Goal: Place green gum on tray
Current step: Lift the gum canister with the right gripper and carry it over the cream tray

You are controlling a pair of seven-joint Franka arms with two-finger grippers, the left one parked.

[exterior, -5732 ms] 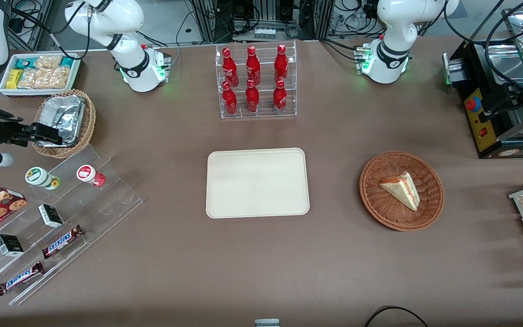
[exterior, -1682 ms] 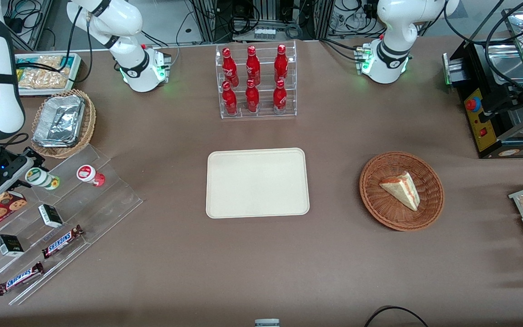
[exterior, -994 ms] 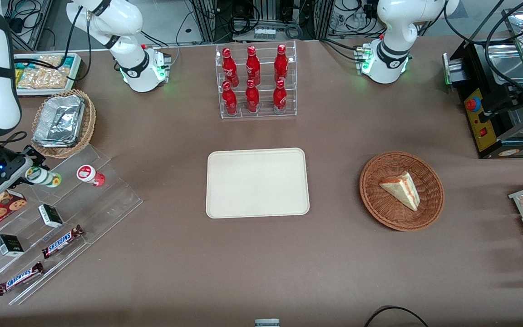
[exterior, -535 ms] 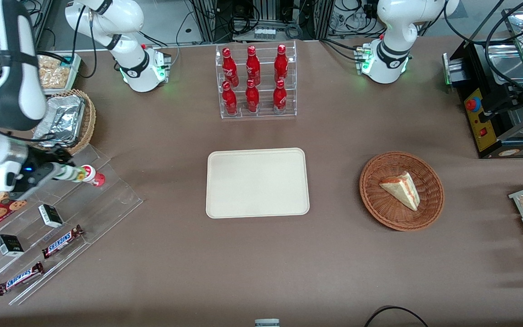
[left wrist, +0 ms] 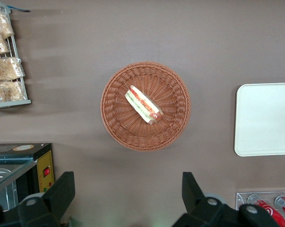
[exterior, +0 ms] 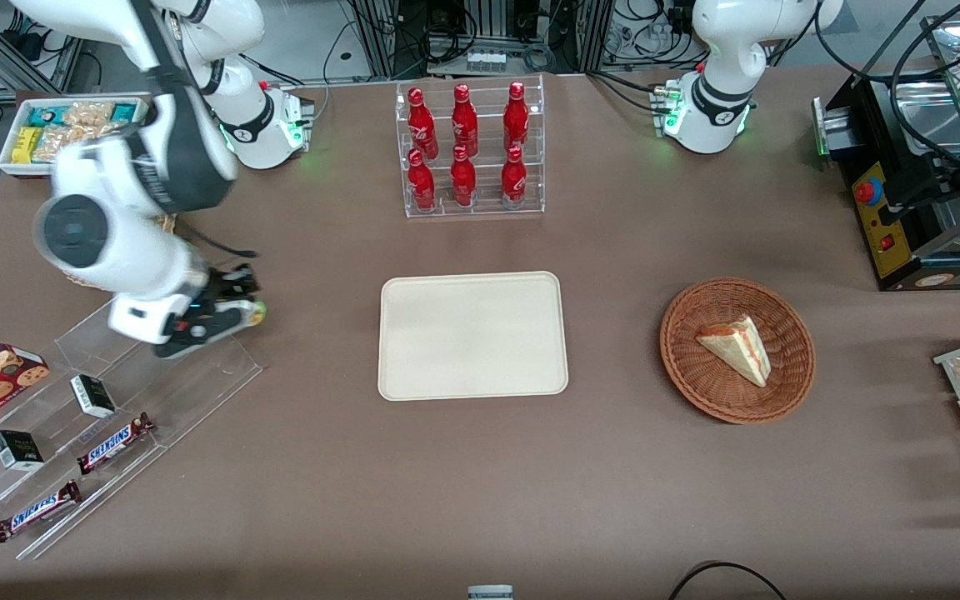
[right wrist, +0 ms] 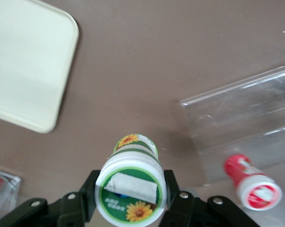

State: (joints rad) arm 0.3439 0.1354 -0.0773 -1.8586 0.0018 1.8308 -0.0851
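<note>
My right gripper [exterior: 240,310] is shut on the green gum [exterior: 256,313] and holds it in the air over the corner of the clear stepped stand [exterior: 197,375] nearest the tray. In the right wrist view the gum [right wrist: 131,190] sits between the two black fingers [right wrist: 89,194], its white lid with a green sunflower mark facing the camera. The cream-beige tray [exterior: 473,335] lies flat at the table's middle, apart from the gripper toward the parked arm's end. The tray's corner shows in the right wrist view [right wrist: 24,61], and it also shows in the left wrist view [left wrist: 267,118].
The red gum bottle [right wrist: 253,187] lies on the clear stand [right wrist: 246,118]. The stand also holds Snickers bars [exterior: 113,442] and small black boxes [exterior: 92,396]. A rack of red bottles [exterior: 467,150] stands farther from the camera than the tray. A wicker basket [exterior: 788,375] holds a sandwich.
The gripper came down to the green gum on the stand, shut on it, lifted it off and carried it toward the tray. The red gum stayed on the stand.
</note>
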